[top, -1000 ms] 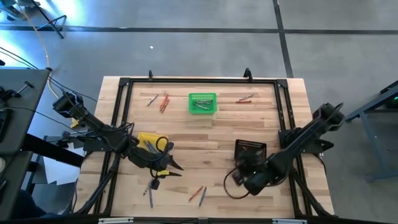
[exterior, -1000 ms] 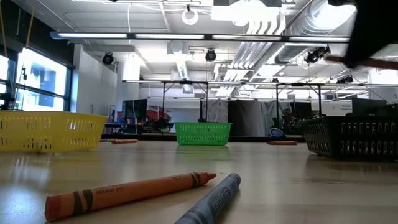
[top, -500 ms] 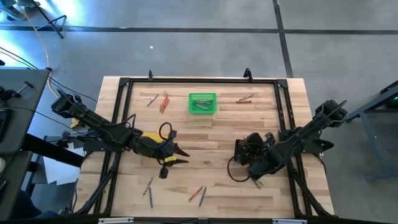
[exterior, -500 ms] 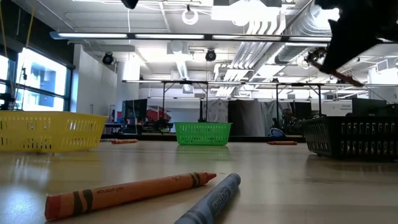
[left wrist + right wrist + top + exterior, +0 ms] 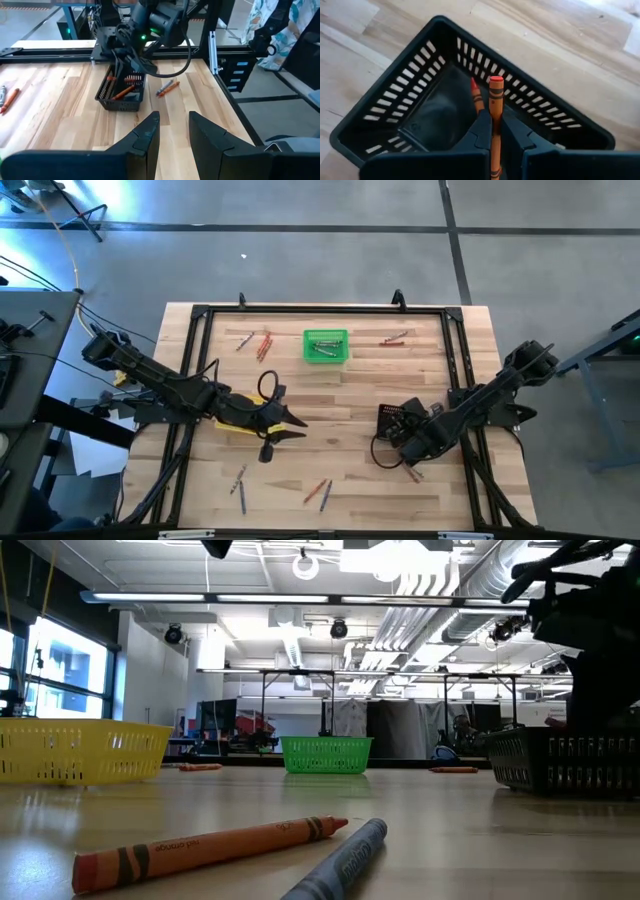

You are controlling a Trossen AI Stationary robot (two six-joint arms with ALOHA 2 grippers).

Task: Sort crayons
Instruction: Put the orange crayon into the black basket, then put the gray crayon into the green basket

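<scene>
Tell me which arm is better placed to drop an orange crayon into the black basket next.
The right. Its hand is shut on an orange crayon directly above the black basket. The left hand is open, empty and apart from the basket.

Near edge: orange crayon [image 5: 205,847] beside a blue-grey crayon [image 5: 343,865]
Far edge: green basket [image 5: 326,754]
Left: yellow basket [image 5: 78,751]
Right: black basket [image 5: 565,760]
</scene>
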